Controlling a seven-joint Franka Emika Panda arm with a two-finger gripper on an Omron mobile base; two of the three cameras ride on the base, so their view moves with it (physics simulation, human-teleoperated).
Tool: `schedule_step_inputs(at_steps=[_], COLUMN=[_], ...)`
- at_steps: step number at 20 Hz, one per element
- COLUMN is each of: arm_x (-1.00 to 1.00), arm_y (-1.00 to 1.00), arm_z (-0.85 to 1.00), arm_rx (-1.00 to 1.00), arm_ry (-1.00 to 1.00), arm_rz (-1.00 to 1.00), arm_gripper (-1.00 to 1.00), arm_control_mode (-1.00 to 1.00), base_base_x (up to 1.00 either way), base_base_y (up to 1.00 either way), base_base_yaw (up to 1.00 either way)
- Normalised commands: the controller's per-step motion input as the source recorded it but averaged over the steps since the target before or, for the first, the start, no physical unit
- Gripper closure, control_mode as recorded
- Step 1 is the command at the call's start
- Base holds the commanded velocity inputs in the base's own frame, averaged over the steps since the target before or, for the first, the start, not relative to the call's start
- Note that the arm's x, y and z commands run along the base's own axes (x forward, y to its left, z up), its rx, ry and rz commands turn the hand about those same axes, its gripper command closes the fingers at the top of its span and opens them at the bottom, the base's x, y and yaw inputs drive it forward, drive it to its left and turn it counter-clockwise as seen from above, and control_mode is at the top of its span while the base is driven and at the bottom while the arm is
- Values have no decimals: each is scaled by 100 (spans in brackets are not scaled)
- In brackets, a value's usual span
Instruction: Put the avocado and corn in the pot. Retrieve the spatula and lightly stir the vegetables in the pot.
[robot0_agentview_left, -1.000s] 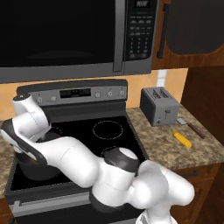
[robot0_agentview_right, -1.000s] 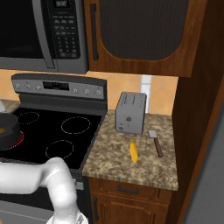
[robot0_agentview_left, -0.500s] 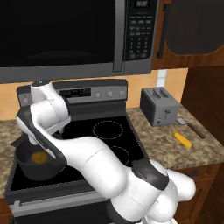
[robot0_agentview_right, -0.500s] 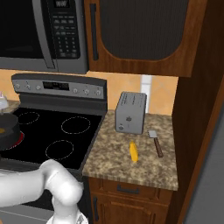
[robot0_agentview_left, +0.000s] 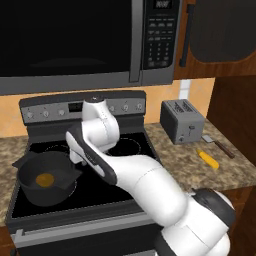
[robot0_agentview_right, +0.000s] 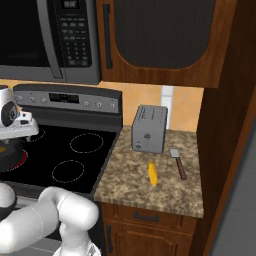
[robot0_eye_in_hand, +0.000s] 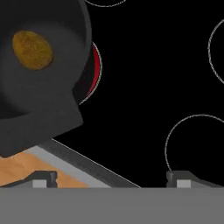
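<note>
round dark grey deep pot (robot0_agentview_left: 46, 181) on front-left burner of black glass stovetop (robot0_agentview_left: 125, 186), a brownish-yellow oval avocado (robot0_agentview_left: 45, 179) lying inside. two-finger gripper (robot0_eye_in_hand: 111, 178) above the stove just beside the pot, jaws spread wide, nothing between them. yellow corn cob (robot0_agentview_right: 152, 172) on speckled granite counter (robot0_agentview_right: 130, 185) (right of stove), brown-handled spatula (robot0_agentview_right: 178, 162) near it, silver toaster (robot0_agentview_right: 149, 129) behind.

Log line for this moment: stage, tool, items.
stage: avocado in pot | tool: open, empty | corn, spatula: on counter

A black microwave (robot0_agentview_left: 90, 42) is hanging above the black stove (robot0_agentview_right: 65, 150) – dark wood cabinets (robot0_agentview_right: 160, 37) and a speckled granite counter (robot0_agentview_right: 155, 187) are sitting alongside, orange-tan wall (robot0_agentview_right: 185, 107) behind.
</note>
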Motion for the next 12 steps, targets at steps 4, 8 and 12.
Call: schedule_step_inputs(at_steps=[4,8,12], arm_x=[16,32,38], arm_y=[-100,-100,-100], arm_z=[-21,-27,-28], arm_rx=[10,11,11], arm_ry=[4,7,6], arm_rz=[-17,-16,-15], arm_gripper=[-100,-100,-100], arm_control_mode=[-100,-100,-100], base_base_x=[0,0,0], base_base_y=[0,0,0], base_base_yaw=[0,0,0])
